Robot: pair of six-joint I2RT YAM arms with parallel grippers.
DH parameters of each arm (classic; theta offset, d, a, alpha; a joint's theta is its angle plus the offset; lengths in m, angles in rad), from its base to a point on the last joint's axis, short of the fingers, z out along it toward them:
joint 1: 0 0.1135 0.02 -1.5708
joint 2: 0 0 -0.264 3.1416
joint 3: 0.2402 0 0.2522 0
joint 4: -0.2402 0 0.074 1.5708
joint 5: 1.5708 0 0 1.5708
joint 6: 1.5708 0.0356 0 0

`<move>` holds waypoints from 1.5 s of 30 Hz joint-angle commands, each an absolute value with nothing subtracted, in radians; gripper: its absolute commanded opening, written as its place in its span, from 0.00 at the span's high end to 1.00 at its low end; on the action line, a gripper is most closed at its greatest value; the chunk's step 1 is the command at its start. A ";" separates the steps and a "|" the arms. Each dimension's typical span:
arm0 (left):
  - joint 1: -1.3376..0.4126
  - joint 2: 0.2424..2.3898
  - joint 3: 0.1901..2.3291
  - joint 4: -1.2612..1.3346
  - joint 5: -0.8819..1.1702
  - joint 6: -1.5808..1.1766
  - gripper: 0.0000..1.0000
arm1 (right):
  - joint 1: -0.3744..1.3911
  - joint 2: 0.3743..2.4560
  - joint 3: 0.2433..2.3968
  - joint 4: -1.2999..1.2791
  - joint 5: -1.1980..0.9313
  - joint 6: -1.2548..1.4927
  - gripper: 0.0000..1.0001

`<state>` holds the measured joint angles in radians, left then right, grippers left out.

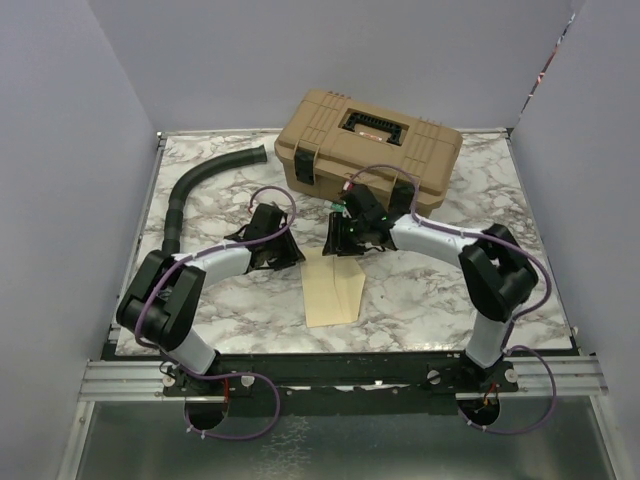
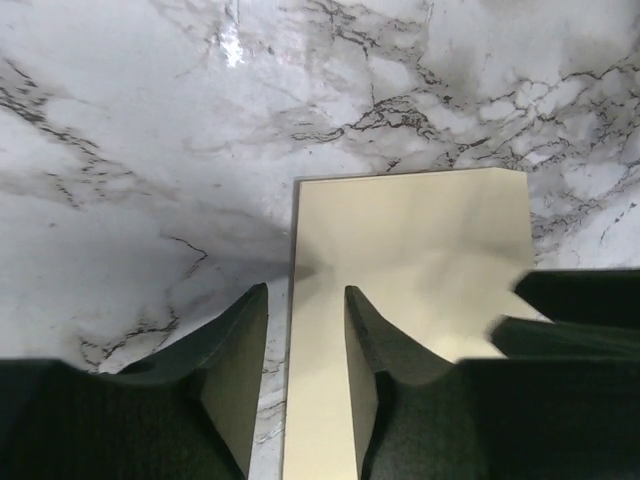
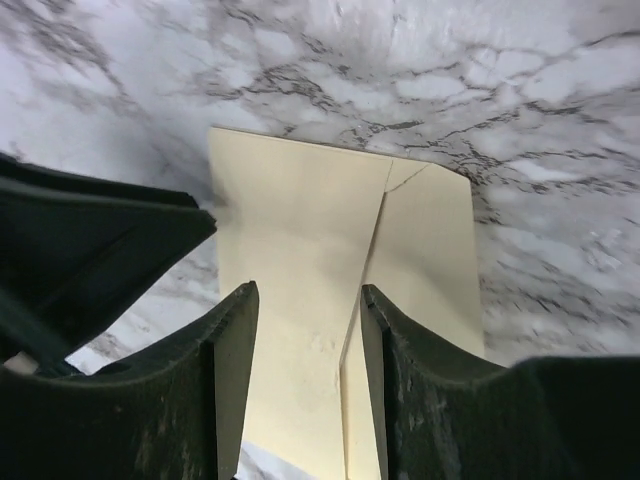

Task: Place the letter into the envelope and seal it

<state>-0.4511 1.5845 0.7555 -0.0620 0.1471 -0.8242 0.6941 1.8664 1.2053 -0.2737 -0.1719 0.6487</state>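
The pale yellow envelope (image 1: 333, 290) lies flat on the marble table, near the middle front. In the right wrist view the envelope (image 3: 300, 230) shows its flap open to the right, with the mouth's edge running down between my fingers. My right gripper (image 3: 309, 290) is open and empty, just above the envelope's far end (image 1: 347, 250). My left gripper (image 2: 306, 292) is open and empty, its jaws either side of the envelope's (image 2: 420, 240) left edge; in the top view it (image 1: 288, 256) is at the envelope's far left corner. The letter is not in view.
A tan toolbox (image 1: 368, 150) with black latches stands at the back, just behind the right gripper. A black corrugated hose (image 1: 195, 190) curves along the left back of the table. Grey walls enclose the table on three sides.
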 commanded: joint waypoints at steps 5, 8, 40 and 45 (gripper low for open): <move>-0.440 1.441 0.857 -0.130 -0.055 -0.731 0.47 | 0.681 1.576 1.147 -0.296 0.155 0.448 0.48; -0.431 1.404 0.869 -0.134 -0.120 -0.726 0.39 | 0.672 1.536 1.139 -0.301 0.239 0.340 0.44; -0.288 1.278 0.773 -0.206 -0.083 -0.746 0.27 | 0.669 2.071 1.355 0.081 0.307 -0.454 0.43; -0.269 1.278 0.768 -0.212 -0.065 -0.729 0.27 | 0.669 2.103 1.356 0.097 0.318 -0.525 0.43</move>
<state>-0.2867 1.2999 0.7830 -0.1879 -0.1001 -0.7593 0.6731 2.0613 1.3361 0.0380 0.2771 -0.4313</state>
